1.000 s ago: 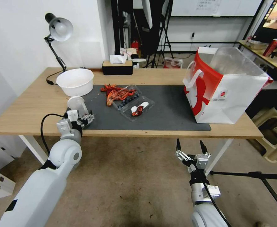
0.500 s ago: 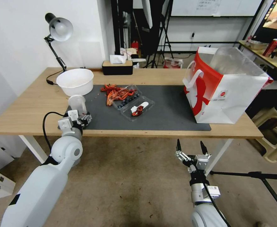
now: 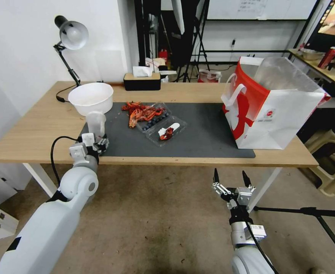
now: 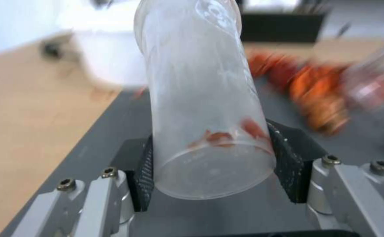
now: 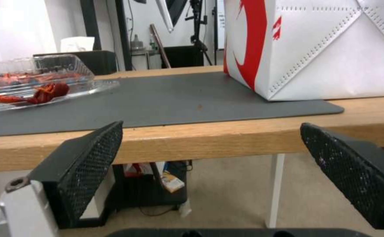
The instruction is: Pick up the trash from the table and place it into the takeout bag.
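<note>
the left gripper (image 3: pixel 95 141) sits over the near left corner of the dark grey rectangular mat (image 3: pixel 209 131), its black textured pads (image 4: pixel 143 171) pressed against both sides of the base of a clear plastic cup (image 3: pixel 96 122). the cup (image 4: pixel 203 98) stands nearly upright between the pads, with a few red scraps clinging inside near its bottom. just behind it, toward the far left corner of the mat, is a wide white round bowl (image 3: pixel 91 98) resting on the long light-wood tabletop (image 3: pixel 30 133).

near the middle of the mat lie red crayfish shells (image 3: pixel 139 112), partly spilling over a clear plastic tray (image 3: pixel 155 114) holding dark berries, and a second clear tray (image 3: pixel 166 130) beside it with a red shell and a white piece inside. the large red-and-white paper takeout bag (image 3: pixel 268 104) with white handles and silvery lining stands open at the right end of the tabletop, its base partly on the right edge of the mat.

along the far edge sit a black tissue box (image 3: pixel 142 81) and, at the far left corner, a grey desk lamp (image 3: pixel 70 36).

the right gripper (image 3: pixel 231 177) hangs below the near edge of the tabletop, well apart from everything on it, with its black fingers (image 5: pixel 89 158) spread wide and nothing between them.
</note>
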Robot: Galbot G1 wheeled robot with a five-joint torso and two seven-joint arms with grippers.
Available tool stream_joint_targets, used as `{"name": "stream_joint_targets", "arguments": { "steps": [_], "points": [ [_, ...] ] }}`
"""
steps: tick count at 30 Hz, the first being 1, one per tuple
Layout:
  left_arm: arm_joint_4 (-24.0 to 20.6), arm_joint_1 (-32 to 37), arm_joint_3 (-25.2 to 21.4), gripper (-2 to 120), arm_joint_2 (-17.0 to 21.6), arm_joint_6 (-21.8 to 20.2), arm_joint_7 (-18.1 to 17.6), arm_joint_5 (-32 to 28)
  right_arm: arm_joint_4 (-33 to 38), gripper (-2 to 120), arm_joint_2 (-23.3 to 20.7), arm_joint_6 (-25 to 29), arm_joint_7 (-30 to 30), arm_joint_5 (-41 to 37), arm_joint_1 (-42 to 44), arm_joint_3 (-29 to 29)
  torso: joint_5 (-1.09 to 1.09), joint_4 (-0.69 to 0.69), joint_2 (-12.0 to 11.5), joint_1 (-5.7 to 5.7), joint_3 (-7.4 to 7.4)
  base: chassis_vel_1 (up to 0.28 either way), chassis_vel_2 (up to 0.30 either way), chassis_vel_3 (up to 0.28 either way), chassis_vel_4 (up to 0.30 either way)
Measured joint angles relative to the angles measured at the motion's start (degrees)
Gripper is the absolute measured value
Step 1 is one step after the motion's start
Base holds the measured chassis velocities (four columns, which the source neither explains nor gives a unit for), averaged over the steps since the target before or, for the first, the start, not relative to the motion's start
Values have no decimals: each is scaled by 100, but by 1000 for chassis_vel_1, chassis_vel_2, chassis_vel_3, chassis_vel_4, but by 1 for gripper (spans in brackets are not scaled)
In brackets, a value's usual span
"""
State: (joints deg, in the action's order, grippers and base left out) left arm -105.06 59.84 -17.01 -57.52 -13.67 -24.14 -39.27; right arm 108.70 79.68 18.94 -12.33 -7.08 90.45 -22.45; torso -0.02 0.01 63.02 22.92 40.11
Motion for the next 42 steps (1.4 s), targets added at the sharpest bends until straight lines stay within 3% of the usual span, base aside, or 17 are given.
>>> {"name": "stream_joint_targets", "arguments": {
  "steps": [2,3,6,7,11,15,17,18,21,32,37,39,42],
  "points": [
    [61,9,4,53,62,490,503,149,-7,100,3,3,0,3,0,0,2,0,0,0,0,0,0,0,0],
    [61,9,4,53,62,490,503,149,-7,100,3,3,0,3,0,0,2,0,0,0,0,0,0,0,0],
    [359,-156,96,53,208,1652,1835,238,-16,100,3,8,-1,7,-1,-2,2,-1,0,0,0,0,0,0,0],
    [359,-156,96,53,208,1652,1835,238,-16,100,3,8,-1,7,-1,-2,2,-1,0,0,0,0,0,0,0],
    [594,-590,343,53,433,2398,2909,-77,-17,100,-2,9,-1,20,-2,8,1,0,0,0,0,0,0,0,0],
    [682,-858,496,53,520,2515,3250,-262,-16,100,-9,7,-1,29,-4,13,1,-1,0,0,0,0,0,0,0],
    [838,-1522,1062,53,707,2617,3684,-714,4,100,-34,0,-6,46,25,5,3,-1,0,0,0,0,0,0,0],
    [838,-1522,1062,53,707,2617,3684,-714,4,100,-34,0,-6,46,25,5,3,-1,0,0,0,0,0,0,0],
    [1034,-2318,1820,53,739,2623,3844,-1014,48,100,-69,0,-19,47,75,-65,3,-2,0,0,0,0,0,0,0],
    [1434,-3666,2816,53,408,2536,3848,-1248,69,100,-12,-3,-40,55,129,-99,4,-1,0,0,0,0,0,0,0],
    [1724,-4654,3632,53,10,2489,3777,-1459,18,100,33,25,-56,101,136,-105,3,-1,0,0,0,0,0,0,0],
    [1724,-4654,3632,53,10,2489,3777,-1459,18,100,33,25,-56,101,136,-105,3,-1,0,0,0,0,0,0,0],
    [2147,-5287,4173,53,-493,2486,3748,-1541,-6,100,55,38,-58,112,134,-105,2,-1,0,0,0,0,0,0,0]
  ]
}}
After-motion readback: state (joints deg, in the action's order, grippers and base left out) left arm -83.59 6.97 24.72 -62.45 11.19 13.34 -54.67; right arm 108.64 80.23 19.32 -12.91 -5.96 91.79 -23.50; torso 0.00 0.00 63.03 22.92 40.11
